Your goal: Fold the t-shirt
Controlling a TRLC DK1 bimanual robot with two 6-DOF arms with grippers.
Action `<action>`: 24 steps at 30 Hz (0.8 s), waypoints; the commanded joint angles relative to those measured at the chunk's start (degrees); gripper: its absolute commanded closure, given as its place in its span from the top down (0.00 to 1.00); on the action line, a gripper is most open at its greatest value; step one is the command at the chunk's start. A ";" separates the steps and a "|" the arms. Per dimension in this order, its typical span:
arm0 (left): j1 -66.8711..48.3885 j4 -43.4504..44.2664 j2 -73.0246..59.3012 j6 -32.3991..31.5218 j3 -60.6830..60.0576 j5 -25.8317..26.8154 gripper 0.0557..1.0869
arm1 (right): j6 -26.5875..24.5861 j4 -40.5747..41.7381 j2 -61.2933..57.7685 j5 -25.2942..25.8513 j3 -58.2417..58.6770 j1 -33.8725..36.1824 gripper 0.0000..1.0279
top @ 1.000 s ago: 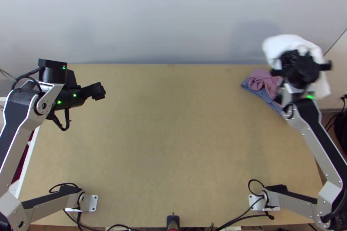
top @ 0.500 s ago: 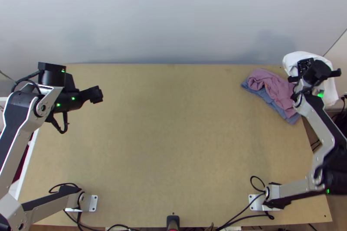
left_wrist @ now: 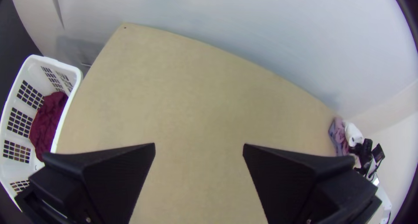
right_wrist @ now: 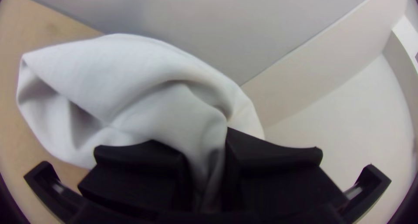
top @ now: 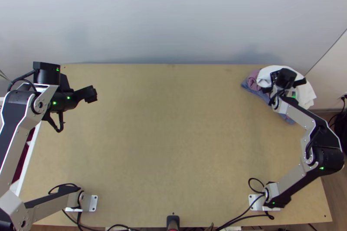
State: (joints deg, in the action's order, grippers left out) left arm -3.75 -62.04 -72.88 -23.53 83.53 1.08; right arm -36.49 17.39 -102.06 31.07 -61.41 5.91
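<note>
At the table's far right corner, my right gripper (top: 286, 81) is over a bunched white cloth (top: 306, 95), which overlaps a pink cloth (top: 252, 78) and a blue cloth (top: 256, 92). The right wrist view has the white cloth (right_wrist: 109, 76) pinched between the two fingers of my right gripper (right_wrist: 204, 141), its loose folds spreading outward. My left gripper (top: 91, 94) is above the table's left side, away from the cloths. With its fingers wide apart and nothing between them, my left gripper (left_wrist: 199, 150) stands open.
A white basket (left_wrist: 65, 108) holding a dark red cloth (left_wrist: 50, 119) stands beside the table's left edge. Bare tabletop (top: 173, 131) stretches between the arms, and a pale wall (top: 173, 18) rises behind the far edge.
The right gripper swung right, then back left with the white cloth, which now covers part of the pink and blue cloths. My left gripper has shifted slightly left.
</note>
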 commanded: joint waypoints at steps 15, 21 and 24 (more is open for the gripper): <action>0.50 2.36 0.02 -0.03 0.23 -2.14 0.95 | 22.96 -28.02 27.53 0.48 -1.00 -14.26 0.97; 0.50 7.64 4.77 -0.64 -3.11 -5.48 0.95 | 29.46 -28.90 35.70 0.48 0.24 -21.21 0.97; 0.14 9.75 8.72 0.85 -7.24 -8.20 0.95 | 29.90 -27.93 38.87 0.48 3.58 -26.30 0.97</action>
State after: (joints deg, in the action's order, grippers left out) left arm -3.25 -56.29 -69.87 -23.81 81.41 -2.90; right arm -10.59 -9.63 -71.68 31.62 -60.97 -11.75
